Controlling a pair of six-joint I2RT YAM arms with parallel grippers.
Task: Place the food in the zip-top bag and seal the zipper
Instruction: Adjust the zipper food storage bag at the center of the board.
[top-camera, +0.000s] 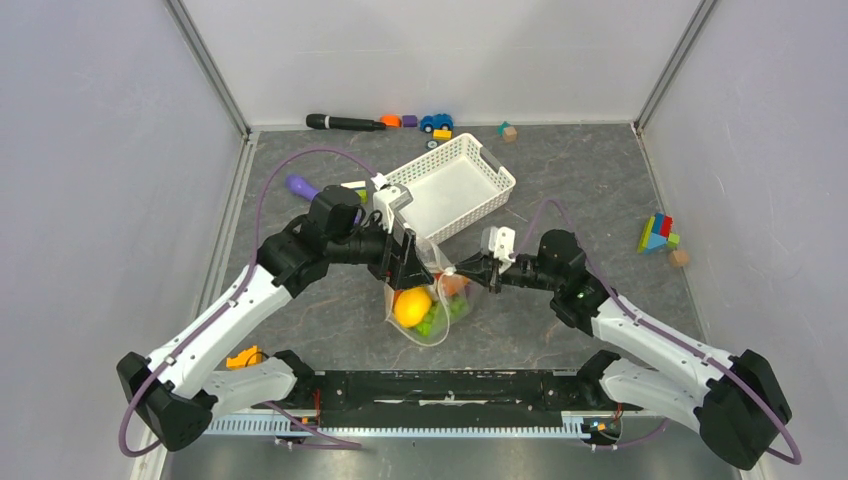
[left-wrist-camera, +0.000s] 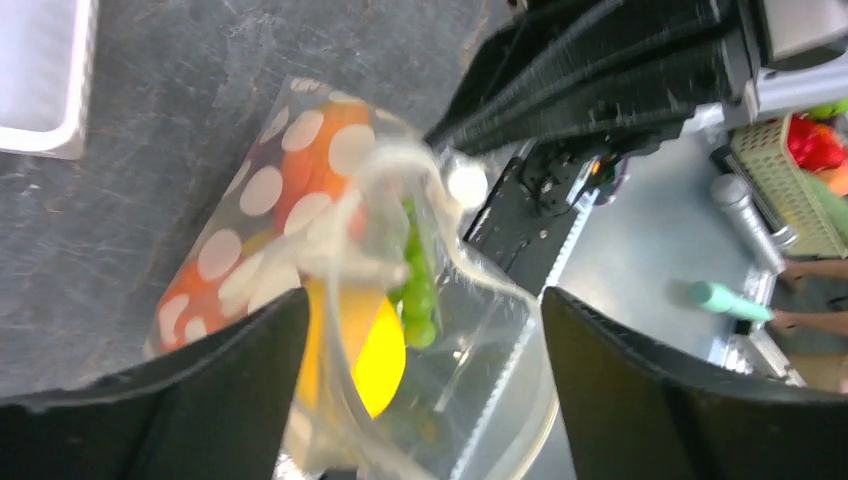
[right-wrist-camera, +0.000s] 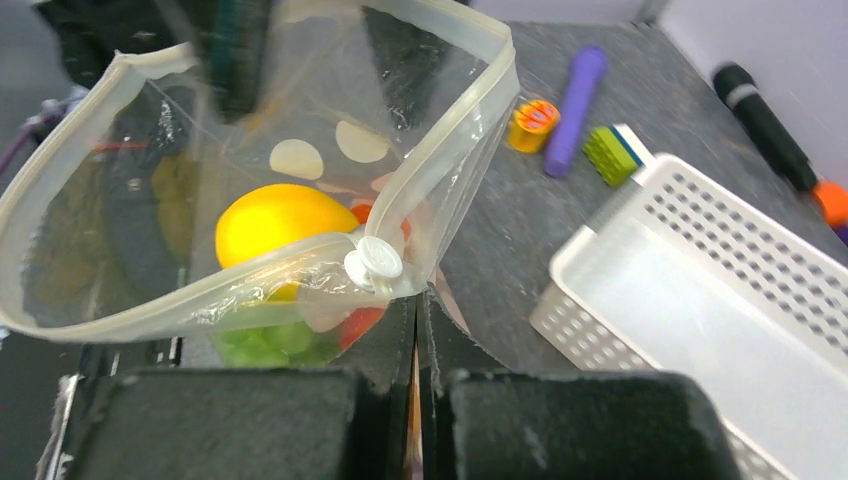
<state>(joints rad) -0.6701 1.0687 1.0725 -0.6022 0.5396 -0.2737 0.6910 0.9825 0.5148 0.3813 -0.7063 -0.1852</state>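
Observation:
The zip-top bag (top-camera: 437, 300), clear with white dots, hangs between my two grippers with its mouth gaping. Inside it lie a yellow piece of food (top-camera: 412, 306), green grapes (top-camera: 432, 322) and an orange piece (top-camera: 455, 285). My left gripper (left-wrist-camera: 422, 300) is open, and the bag's floppy side (left-wrist-camera: 300, 200) sits between its spread fingers. My right gripper (right-wrist-camera: 420, 300) is shut on the bag's corner, just under the white slider (right-wrist-camera: 373, 262) of the zipper (right-wrist-camera: 470, 110). A purple toy lies outside the bag on the table.
The white lattice basket (top-camera: 455, 185) stands just behind the grippers. A black microphone (top-camera: 345, 122), a toy car (top-camera: 436, 122) and small blocks line the back wall. Coloured blocks (top-camera: 658, 235) sit at the right. A green block (right-wrist-camera: 610, 152) lies beside the purple toy.

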